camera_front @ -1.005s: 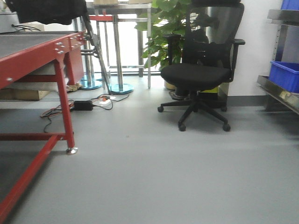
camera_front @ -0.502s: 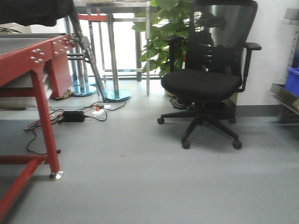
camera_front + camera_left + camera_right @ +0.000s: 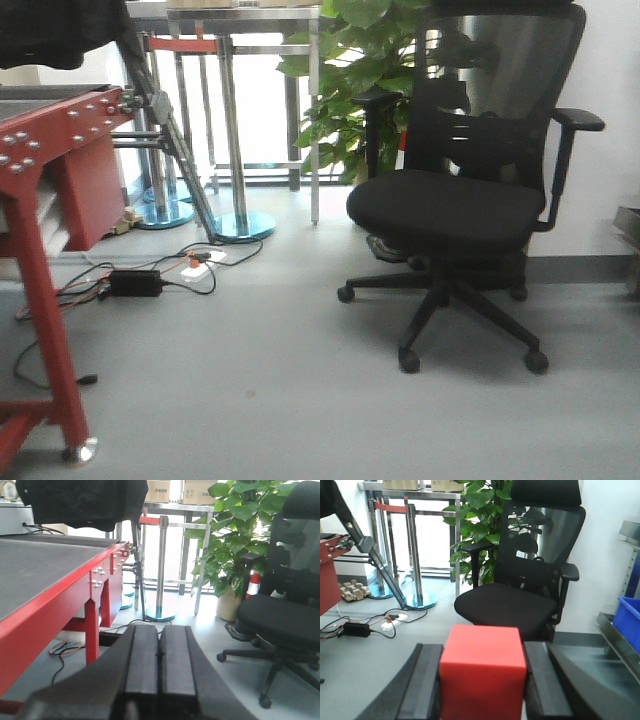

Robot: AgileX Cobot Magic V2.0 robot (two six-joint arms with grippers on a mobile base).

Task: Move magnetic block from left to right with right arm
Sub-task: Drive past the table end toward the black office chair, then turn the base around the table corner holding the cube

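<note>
Grey flooring (image 3: 250, 390) is being shown beyond the right pincer (image 3: 482, 682), where the small bright red matte cube (image 3: 483, 662) is being clamped. The left pincer (image 3: 160, 655) is being held shut beside the red-framed bench (image 3: 45, 575), a black mesh chair (image 3: 512, 602) ahead.

Bright daylight pours from the blown-out window (image 3: 265, 110) at 12 o'clock, backlighting the plant (image 3: 345, 100) and chair (image 3: 440, 205), which drops a soft shadow on the floor (image 3: 250, 400), while the block (image 3: 482, 675) at 6 o'clock looks slightly soft.
</note>
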